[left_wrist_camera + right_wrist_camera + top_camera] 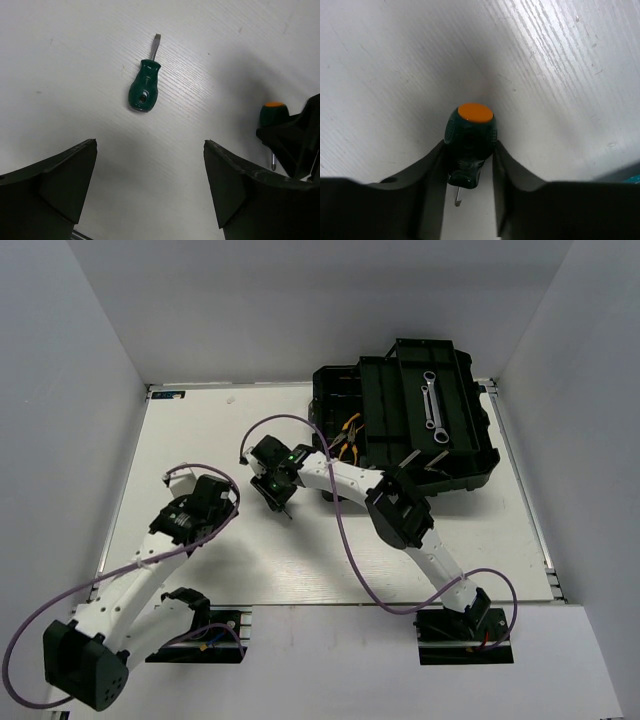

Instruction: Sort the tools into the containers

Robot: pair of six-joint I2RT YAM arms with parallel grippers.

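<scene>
Right wrist view: right hand closed on the capped screwdriver, a finger pressed to each side of the green handle, orange cap pointing toward the camera and the tip away from it. Whether the tool is clear of the bench cannot be told.

Left wrist view: left hand wide open and holding nothing. It hangs over the flat screwdriver, which lies alone on bare bench with its blade pointing away.

Top view:
- Toolbox stands open at the far right corner.
- Two wrenches lie in its raised tray.
- Pliers lie in the well on its left side.

Step in hand, by judgement: the screwdrivers are the last tools out. The right hand has just taken one; the other awaits the left hand.

Next move calls for:
- a lift straight up,
- a carry to the far right,
- clearance over the toolbox's near wall before letting go.

Room:
- Open bench lies around both hands, and the side walls are well apart from them.
- The hands are near each other at mid-bench, the right hand's body showing at the edge of the left wrist view, so each needs a separate path.
- The toolbox rim is the one edge to clear.
</scene>
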